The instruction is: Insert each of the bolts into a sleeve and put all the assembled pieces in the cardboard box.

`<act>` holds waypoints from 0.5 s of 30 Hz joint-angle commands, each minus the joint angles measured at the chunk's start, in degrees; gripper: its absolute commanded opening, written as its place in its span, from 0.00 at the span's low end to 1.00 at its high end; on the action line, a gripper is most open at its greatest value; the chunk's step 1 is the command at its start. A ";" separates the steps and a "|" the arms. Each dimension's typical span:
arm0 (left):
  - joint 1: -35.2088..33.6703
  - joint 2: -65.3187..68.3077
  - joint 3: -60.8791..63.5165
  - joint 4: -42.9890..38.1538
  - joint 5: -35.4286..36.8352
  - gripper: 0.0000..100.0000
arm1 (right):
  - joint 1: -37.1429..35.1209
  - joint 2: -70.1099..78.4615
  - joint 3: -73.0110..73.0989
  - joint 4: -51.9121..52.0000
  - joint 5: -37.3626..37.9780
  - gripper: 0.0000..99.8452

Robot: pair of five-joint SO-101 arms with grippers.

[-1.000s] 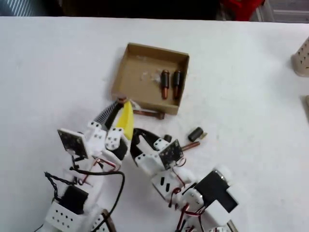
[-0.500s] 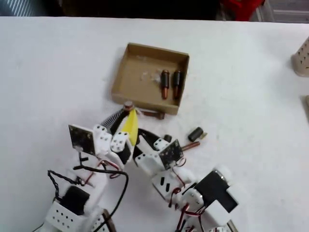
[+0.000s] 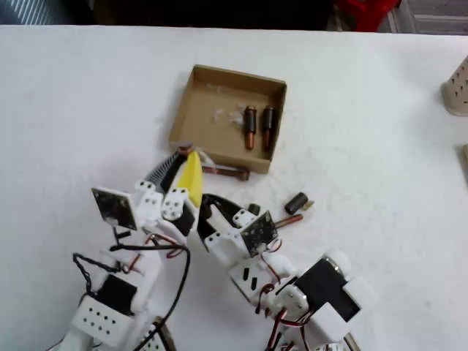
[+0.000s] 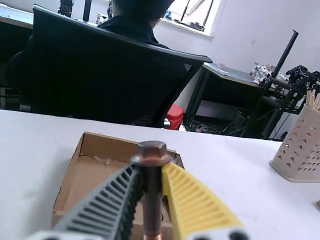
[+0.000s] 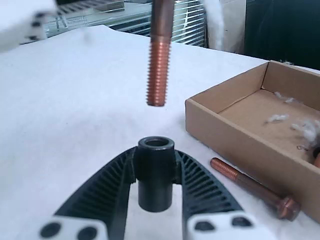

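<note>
1. The bolt (image 4: 151,197) hangs upright, head up and threads down. The left fingers (image 4: 195,205) are clamped on its shank just under the head. Gripping it that high leaves the threaded end free to enter a hole.
2. The sleeve (image 5: 155,172) stands upright with its bore facing up. The right fingers (image 5: 202,192) are closed around its sides, which keeps the opening turned toward the bolt and should steady it against a push from above.
3. In the right wrist view the bolt's tip is above the sleeve, clear of it and roughly in line with the bore. I judge the step in hand to be lining up before lowering. A slight tilt or offset could make the threads catch on the sleeve's rim.
4. The box (image 3: 238,75) lies just beyond both arms, close enough for a short carry. Two assembled pieces (image 3: 250,126) lie side by side inside it, so part of the task looks done.
5. A spare bolt (image 3: 227,172) lies on the bench (image 3: 380,161) just beside the box's near wall.
6. A second sleeve (image 3: 296,202) and a third bolt (image 3: 287,221) lie near the right arm, likely kept there for the later pairings.
</note>
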 commanded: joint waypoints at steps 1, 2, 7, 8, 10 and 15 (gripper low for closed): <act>-0.57 12.70 -0.18 -14.15 0.53 0.02 | 0.57 -0.13 -0.18 -0.40 -0.53 0.02; -0.57 14.81 -0.18 -16.18 0.53 0.02 | 0.57 -0.13 -0.18 -0.40 -0.53 0.02; -0.57 17.10 -0.18 -16.09 0.88 0.02 | 0.66 -0.13 -0.18 -0.40 -0.53 0.02; -0.57 16.66 -0.18 -15.12 0.88 0.02 | 0.66 -0.13 -0.26 -0.40 -0.53 0.02; -0.57 15.34 -0.09 -13.27 0.88 0.02 | 0.66 -0.13 -0.44 -0.22 -0.53 0.02; -0.22 10.86 -0.09 -7.82 1.14 0.02 | 0.66 -0.13 -0.53 -0.13 -0.53 0.02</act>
